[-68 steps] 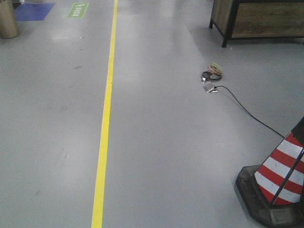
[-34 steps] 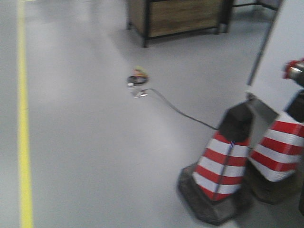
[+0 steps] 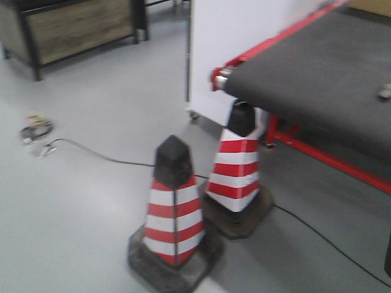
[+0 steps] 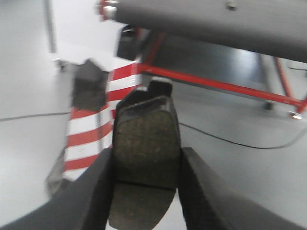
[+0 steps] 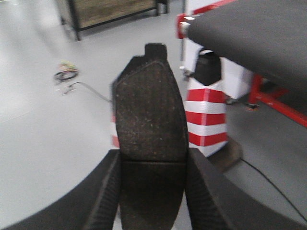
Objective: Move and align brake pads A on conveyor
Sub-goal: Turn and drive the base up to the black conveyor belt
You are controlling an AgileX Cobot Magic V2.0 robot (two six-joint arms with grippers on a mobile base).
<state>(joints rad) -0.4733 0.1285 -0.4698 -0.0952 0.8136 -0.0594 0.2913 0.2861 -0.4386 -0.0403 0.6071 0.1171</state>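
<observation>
No writing is readable. The left gripper (image 4: pixel 146 179) is clamped on a brake pad (image 4: pixel 146 143), its long axis running straight out between the fingers. The right gripper (image 5: pixel 152 184) grips another pad (image 5: pixel 151 115) likewise. The conveyor (image 3: pixel 324 67) lies ahead, above both.
</observation>
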